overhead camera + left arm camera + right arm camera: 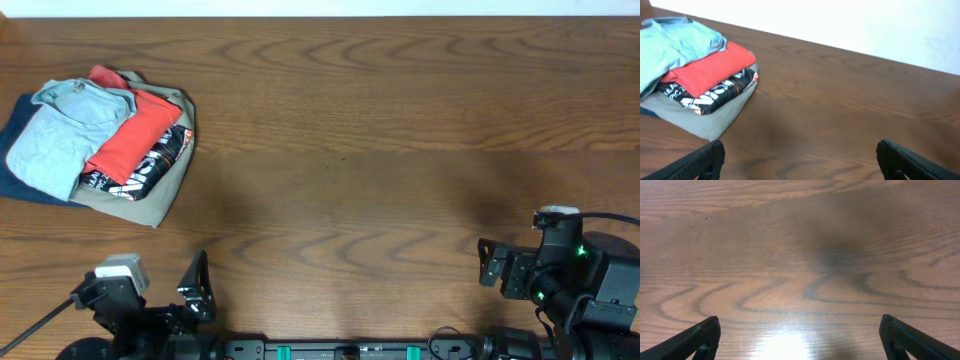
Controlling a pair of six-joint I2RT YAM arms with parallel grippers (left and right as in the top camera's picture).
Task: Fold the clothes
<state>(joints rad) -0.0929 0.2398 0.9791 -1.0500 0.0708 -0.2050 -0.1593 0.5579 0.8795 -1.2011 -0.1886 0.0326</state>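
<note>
Overhead: T-shirt (60, 135) crumpled on the red shirt (135, 135), grippers empty.
We see it spilling off the red shirt's left side. Left gripper (195, 288) and right gripper (487, 262) gape wide, well apart from the red shirt. We judge the T-shirt light, thin and limp, so we would pinch a loose shoulder edge.
</note>
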